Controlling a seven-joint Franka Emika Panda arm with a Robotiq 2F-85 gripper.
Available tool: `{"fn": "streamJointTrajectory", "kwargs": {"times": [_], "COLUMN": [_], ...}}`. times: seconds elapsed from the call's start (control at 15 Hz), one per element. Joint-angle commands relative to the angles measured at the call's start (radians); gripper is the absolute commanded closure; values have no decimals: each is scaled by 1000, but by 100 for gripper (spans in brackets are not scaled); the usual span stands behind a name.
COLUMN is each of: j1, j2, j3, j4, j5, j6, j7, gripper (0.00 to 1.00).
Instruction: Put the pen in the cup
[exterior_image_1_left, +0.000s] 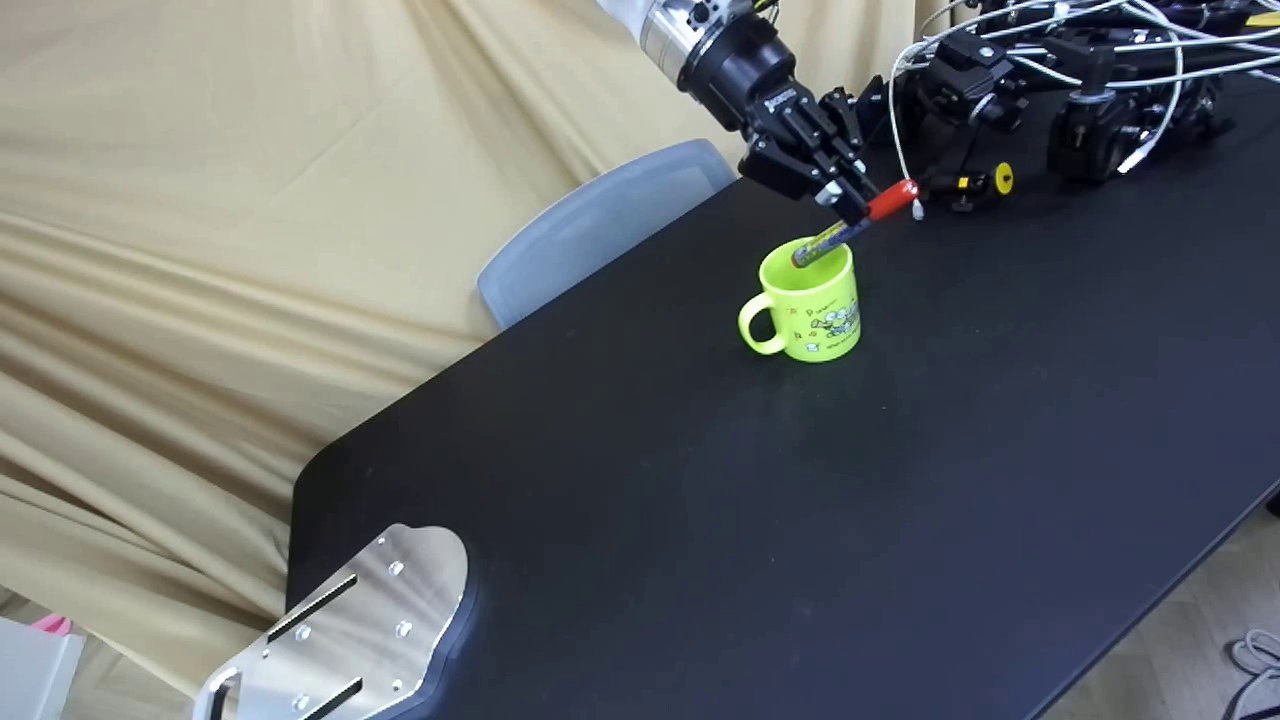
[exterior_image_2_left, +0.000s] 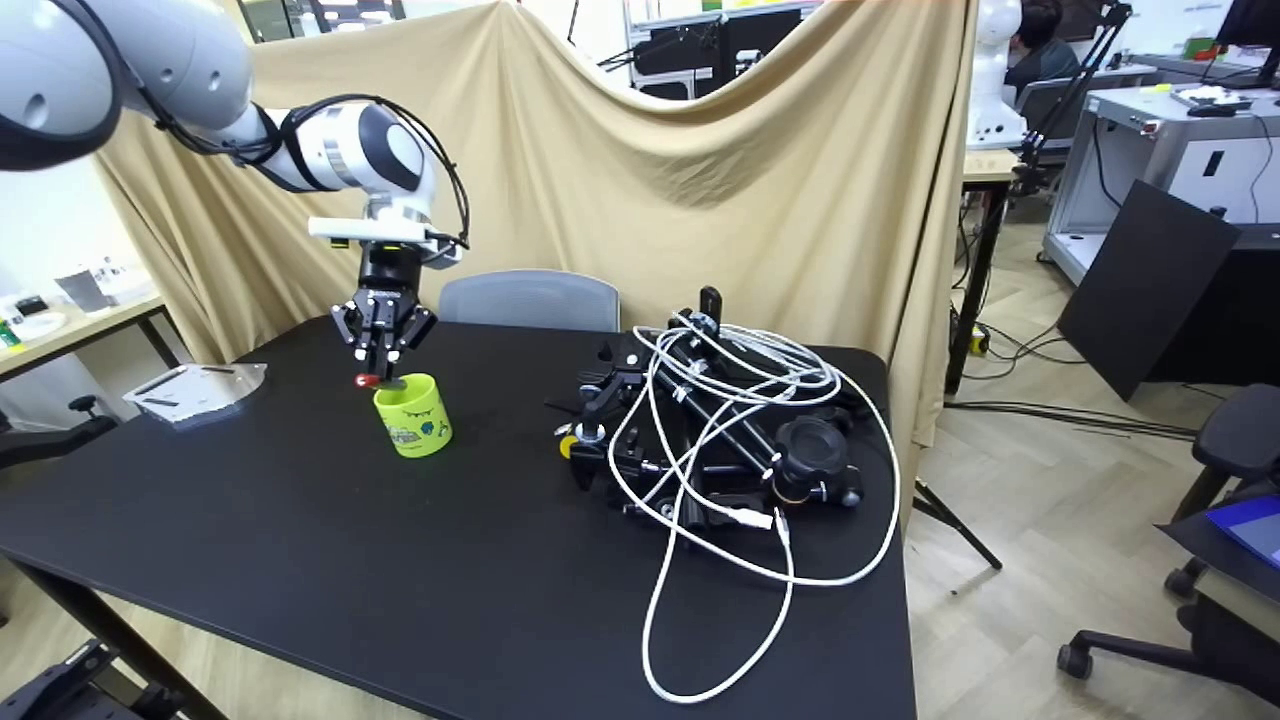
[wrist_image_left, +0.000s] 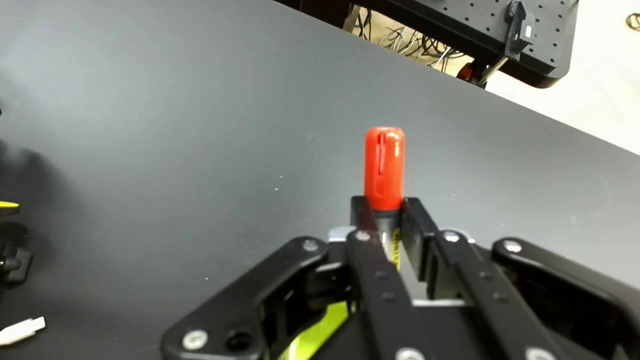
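As we look to the upper right of an exterior view, the pen (exterior_image_1_left: 830, 240) slants downward, its lower end over the mouth of the lime-green mug (exterior_image_1_left: 815, 325) (whether it dips inside, we cannot tell). The gripper (wrist_image_left: 385, 214) is clamped on it just behind the red end (wrist_image_left: 384, 170), presumably leaving the rest free to enter first.

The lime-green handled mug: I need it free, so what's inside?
The mug shows bare inner wall in an exterior view, behind the red-capped pen. Whether its tip dips inside is unclear; the near wall hides the bottom.
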Motion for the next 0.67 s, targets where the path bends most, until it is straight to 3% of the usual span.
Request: {"fn": "streamJointTrajectory", "kwargs": {"times": [0.0, 0.13, 0.2, 0.6], "j1": [13, 15, 17, 19], "j2": [75, 97, 108, 144], "j3": [-4, -4, -4, -4], "j4": [121, 151, 166, 228], "j5": [-24, -30, -31, -36], "j6": [-73, -85, -90, -96], "j7": [10, 7, 6, 3], "gripper": [95, 95, 62, 22]}}
